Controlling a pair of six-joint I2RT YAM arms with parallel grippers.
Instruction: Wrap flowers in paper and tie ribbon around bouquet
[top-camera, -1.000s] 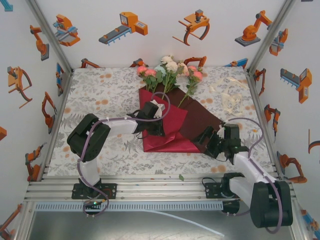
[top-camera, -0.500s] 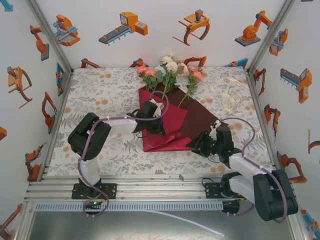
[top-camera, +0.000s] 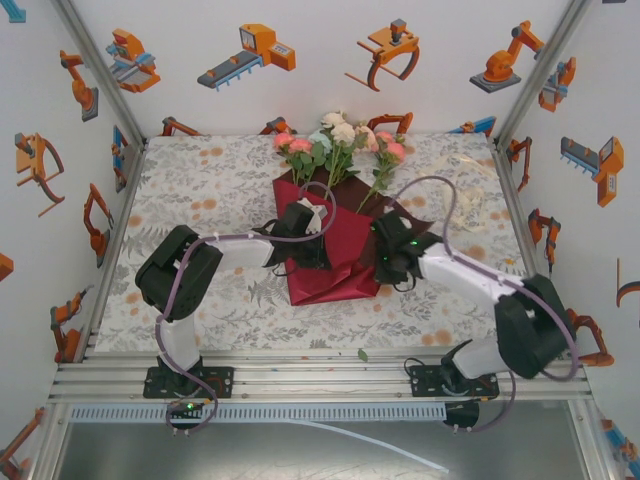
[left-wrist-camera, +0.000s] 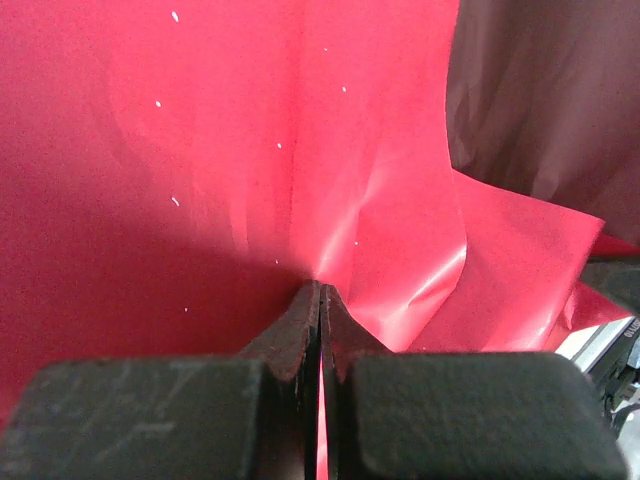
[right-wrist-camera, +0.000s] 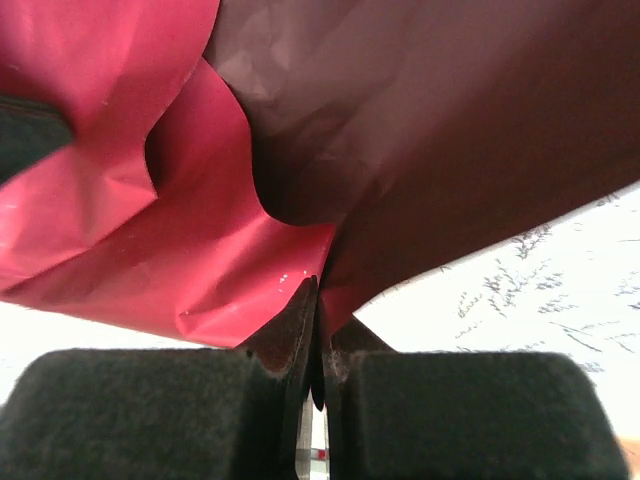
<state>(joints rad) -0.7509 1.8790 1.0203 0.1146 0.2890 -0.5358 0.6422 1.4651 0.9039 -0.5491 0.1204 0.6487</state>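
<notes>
No lettering, label, brand or number can be read anywhere. The enclosure walls (top-camera: 300, 95) carry wordless orange-and-grey pictures of robot arms and grippers, and the tablecloth (top-camera: 200, 185) below them bears a grey-and-orange floral print without any writing.

— What stands around the bench (top-camera: 250, 310)?
— White walls (top-camera: 300, 90) on three sides, printed with orange and grey cartoon robot arms and machines.
— And the top itself?
— A pale tablecloth (top-camera: 190, 170) with grey leaves and orange blooms covers it. Silver metal posts (top-camera: 105, 75) rise at the back corners, and slotted aluminium rails (top-camera: 300, 375) line the near edge.
— The light?
— Bright and even, with soft shadows. Below the rails lies a dull grey surface (top-camera: 250, 450).
</notes>
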